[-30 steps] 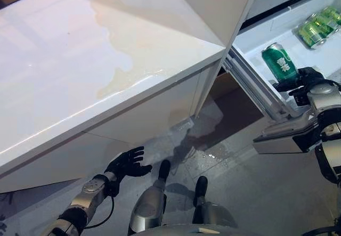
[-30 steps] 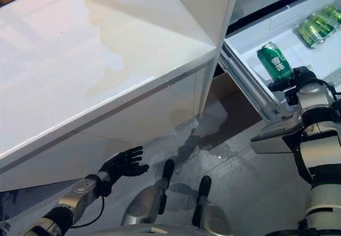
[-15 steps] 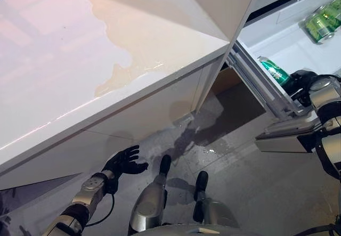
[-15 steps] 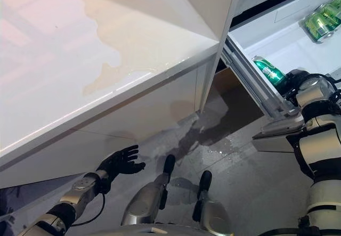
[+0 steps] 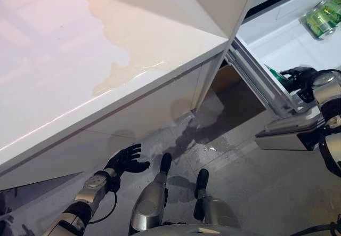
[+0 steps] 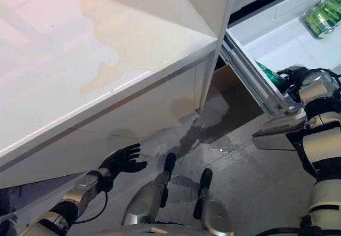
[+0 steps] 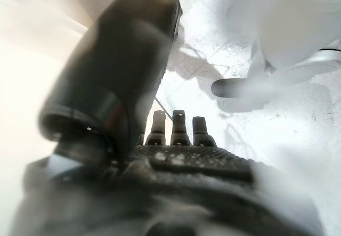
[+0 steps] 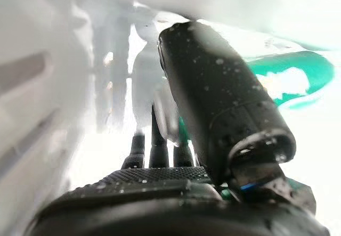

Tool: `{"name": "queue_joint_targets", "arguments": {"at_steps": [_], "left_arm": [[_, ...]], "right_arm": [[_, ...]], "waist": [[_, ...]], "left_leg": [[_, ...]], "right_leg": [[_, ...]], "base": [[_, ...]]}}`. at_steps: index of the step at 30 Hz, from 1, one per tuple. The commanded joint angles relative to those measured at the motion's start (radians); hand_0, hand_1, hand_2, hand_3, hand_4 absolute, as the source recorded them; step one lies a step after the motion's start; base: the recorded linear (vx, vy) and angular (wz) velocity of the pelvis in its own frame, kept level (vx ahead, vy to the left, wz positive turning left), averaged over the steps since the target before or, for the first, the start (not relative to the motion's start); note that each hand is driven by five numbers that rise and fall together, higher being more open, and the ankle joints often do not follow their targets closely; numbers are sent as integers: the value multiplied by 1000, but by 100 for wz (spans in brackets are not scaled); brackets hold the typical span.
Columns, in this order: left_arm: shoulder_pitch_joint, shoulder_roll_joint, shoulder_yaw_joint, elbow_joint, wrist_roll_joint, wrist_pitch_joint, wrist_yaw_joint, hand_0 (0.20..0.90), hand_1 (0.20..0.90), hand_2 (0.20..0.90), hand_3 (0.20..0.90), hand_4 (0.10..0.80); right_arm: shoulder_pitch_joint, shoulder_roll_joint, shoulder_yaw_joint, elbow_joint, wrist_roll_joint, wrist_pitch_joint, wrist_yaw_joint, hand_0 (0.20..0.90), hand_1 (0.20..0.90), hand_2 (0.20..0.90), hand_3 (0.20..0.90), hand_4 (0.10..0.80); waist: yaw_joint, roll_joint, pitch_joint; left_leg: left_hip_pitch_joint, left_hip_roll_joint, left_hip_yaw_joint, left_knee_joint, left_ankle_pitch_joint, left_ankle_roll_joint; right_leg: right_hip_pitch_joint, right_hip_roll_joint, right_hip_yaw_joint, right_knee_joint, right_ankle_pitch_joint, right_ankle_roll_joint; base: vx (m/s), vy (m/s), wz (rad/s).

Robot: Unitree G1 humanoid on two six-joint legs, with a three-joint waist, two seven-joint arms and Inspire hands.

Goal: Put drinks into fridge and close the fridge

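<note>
Bright overhead glare on white counter [image 5: 106, 49]; wrist views blown out, perhaps misted, background blurred

Two silver-grey arms are seen; each is ended by a dark, textured hand: left hand [image 5: 127, 161]; right hand [image 6: 296, 76]; thumbs are rounded, glossy black.

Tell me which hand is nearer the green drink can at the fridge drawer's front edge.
Right. The right hand has let go of the green drink can inside the white fridge drawer; the left hand hangs open, low beside the white counter.

White marking on green can [image 8: 277, 84], unreadable.
</note>
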Motion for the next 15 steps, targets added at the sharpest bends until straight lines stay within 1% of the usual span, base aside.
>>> {"name": "queue_joint_targets", "arguments": {"at_steps": [1, 4, 5, 7, 9, 11, 12, 13, 15], "left_arm": [[68, 4, 36, -16, 36, -27, 11, 900, 900, 900, 900, 800], [96, -6, 60, 12, 52, -30, 15, 900, 900, 900, 900, 800], [99, -8, 65, 25, 56, -33, 14, 900, 900, 900, 900, 800], [108, -16, 77, 62, 71, -36, 9, 900, 900, 900, 900, 800], [112, -21, 78, 80, 74, -37, 7, 900, 900, 900, 900, 800], [120, -37, 82, 124, 77, -48, 0, 900, 900, 900, 900, 800], [122, -43, 84, 132, 77, -48, -2, 900, 900, 900, 900, 800], [124, -50, 80, 146, 78, -47, -2, 900, 900, 900, 900, 800], [124, -67, 72, 162, 83, -44, 2, 900, 900, 900, 900, 800]], "right_arm": [[-43, -116, 32, -242, 197, -116, -140, 900, 900, 900, 900, 800], [31, -148, -93, -378, 376, -176, -252, 900, 900, 900, 900, 800], [57, -152, -130, -400, 410, -189, -269, 900, 900, 900, 900, 800], [145, -158, -256, -450, 517, -244, -328, 900, 900, 900, 900, 800], [189, -154, -323, -476, 581, -287, -381, 900, 900, 900, 900, 800], [284, -130, -468, -509, 683, -380, -468, 900, 900, 900, 900, 800], [308, -118, -506, -519, 701, -402, -491, 900, 900, 900, 900, 800], [359, -90, -573, -538, 724, -453, -543, 900, 900, 900, 900, 800], [417, -46, -645, -544, 744, -531, -641, 900, 900, 900, 900, 800]], "waist": [[-20, -68, -84], [-45, -86, -116], [-52, -89, -124], [-69, -97, -149], [-78, -99, -164], [-99, -98, -200], [-106, -95, -210], [-112, -94, -226], [-119, -91, -248]], "left_leg": [[-6, -41, 36, 103, -134, 35], [20, -40, 51, 93, -144, 38], [26, -40, 54, 92, -147, 39], [48, -41, 66, 87, -157, 43], [61, -41, 74, 82, -162, 45], [84, -44, 90, 77, -176, 50], [89, -44, 94, 76, -180, 51], [98, -46, 102, 75, -186, 54], [111, -49, 111, 76, -196, 58]], "right_leg": [[-73, 12, 18, 163, -59, -36], [-57, 13, 35, 159, -59, -29], [-53, 14, 39, 157, -59, -27], [-37, 14, 54, 151, -58, -22], [-28, 14, 63, 145, -57, -18], [-11, 15, 85, 132, -55, -10], [-8, 14, 90, 130, -54, -7], [-3, 13, 99, 126, -52, -2], [7, 10, 111, 118, -49, 3]], "base": [[23, 79, -5], [41, 58, -6], [51, 55, -15], [51, 69, -20], [44, 72, -11], [62, 95, -26], [62, 92, -34], [55, 80, -28], [47, 68, -23]]}}
